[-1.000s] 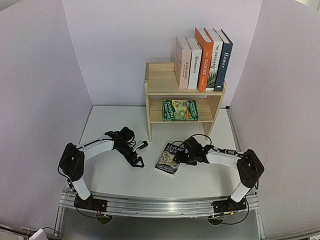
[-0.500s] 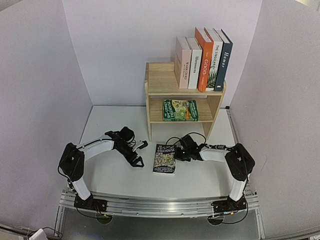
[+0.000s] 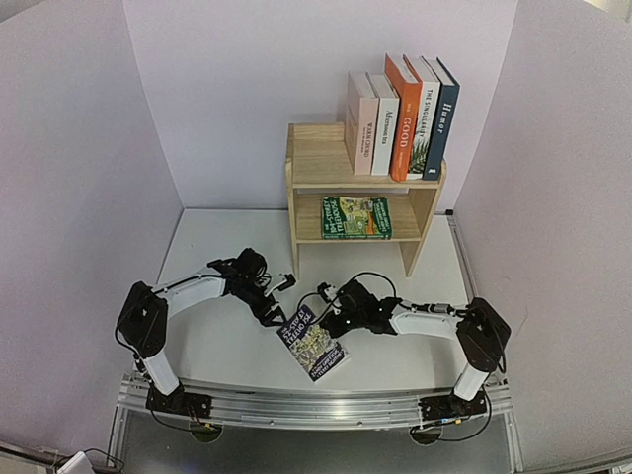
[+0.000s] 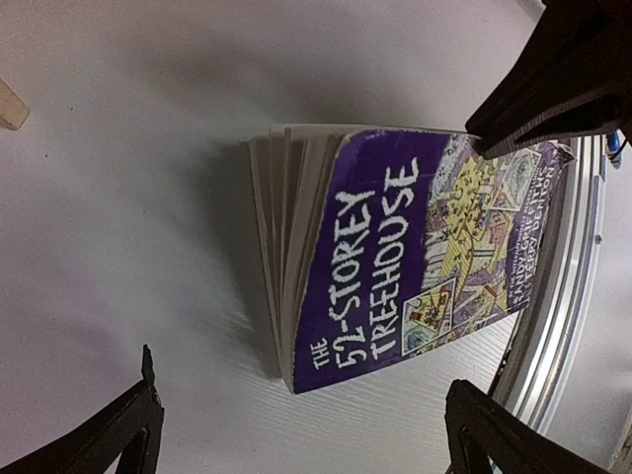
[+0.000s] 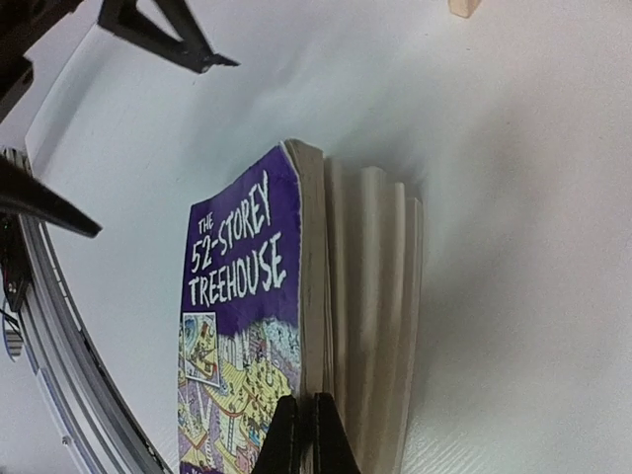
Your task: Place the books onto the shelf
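The right gripper [image 5: 301, 427] has its fingers pressed together on the long front edge of the purple paperback [image 3: 312, 343], pinching the cover with perhaps a few pages; the loose leaves fan apart beside them. The paperback is at the near middle of the bench [image 3: 227, 346], cover up. One side looks raised off the surface. Its long axis runs diagonally, the title end pointing far-left toward the left gripper [image 3: 281, 301] and the other end near-right toward the rail. The left gripper hangs just beside that title end, fingers spread wide, holding nothing. On the shelf [image 3: 316, 158] five books [image 3: 400, 118] stand upright on the top tier, and a green book [image 3: 355, 217] lies flat on the lower one.
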Robot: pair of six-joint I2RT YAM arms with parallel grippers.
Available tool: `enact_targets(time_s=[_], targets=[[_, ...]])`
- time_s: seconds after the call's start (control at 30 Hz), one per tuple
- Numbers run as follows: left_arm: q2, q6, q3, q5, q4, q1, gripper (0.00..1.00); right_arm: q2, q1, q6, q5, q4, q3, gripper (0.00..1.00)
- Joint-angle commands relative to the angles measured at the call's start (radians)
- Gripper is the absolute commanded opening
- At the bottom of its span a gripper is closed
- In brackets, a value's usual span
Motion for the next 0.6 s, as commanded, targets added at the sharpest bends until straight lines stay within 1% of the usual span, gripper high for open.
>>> enact_targets(time_s=[0.0,0.17,0.27,0.3,0.4,0.47,0.57], targets=[[0.062,0.022,0.003,0.074,0.085,0.005,1.00,-0.038,0.016,-0.093,-0.041,0.046,0.050,0.00],[0.129,-0.005,0.003,0.162,0.135,-0.008,0.98,-0.033,0.024,-0.109,-0.063,0.057,0.087,0.00],[0.142,-0.022,0.005,0.183,0.196,-0.016,0.93,-0.028,0.024,-0.124,-0.076,0.063,0.098,0.00],[0.144,-0.027,0.009,0.195,0.210,-0.017,0.90,-0.025,0.024,-0.127,-0.078,0.063,0.101,0.00],[0.151,-0.031,0.024,0.250,0.235,-0.019,0.75,-0.017,0.024,-0.131,-0.077,0.064,0.110,0.00],[0.156,-0.032,0.022,0.290,0.237,-0.024,0.61,-0.013,0.024,-0.131,-0.076,0.067,0.115,0.00],[0.159,-0.044,0.009,0.335,0.241,-0.033,0.35,-0.003,0.023,-0.129,-0.065,0.067,0.121,0.00]])
